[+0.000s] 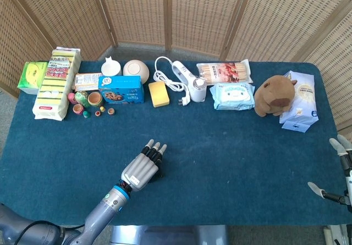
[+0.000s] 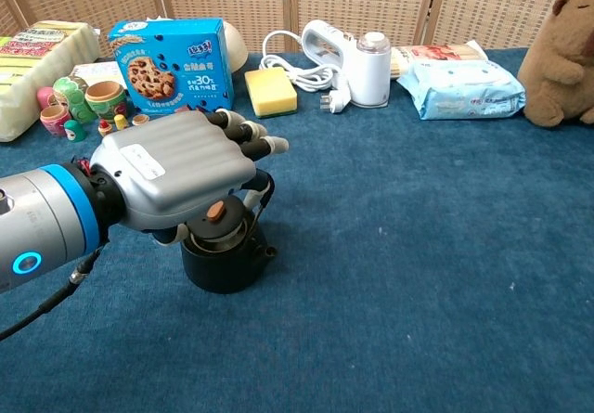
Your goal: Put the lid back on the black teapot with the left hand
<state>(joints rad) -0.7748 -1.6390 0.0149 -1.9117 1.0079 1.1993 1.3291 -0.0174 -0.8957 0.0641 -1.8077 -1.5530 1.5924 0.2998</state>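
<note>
The blue cookie box (image 2: 167, 58) reads "30%". The lid (image 2: 215, 216) is tilted up off the black teapot (image 2: 223, 257) on the blue surface (image 2: 418, 246), beneath the left hand (image 2: 181, 167), fingers extended, gripping the lid between thumb and finger.

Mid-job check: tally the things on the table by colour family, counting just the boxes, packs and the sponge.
Blue: 1, cookie box
Pale blue: 2, wipes pack, tissue pack by the plush
Yellow: 2, sponge, sponge multipack
Green: 1, box
Clear with red: 1, sticks pack
White and orange: 1, pack behind the cookie box
Total: 8
</note>
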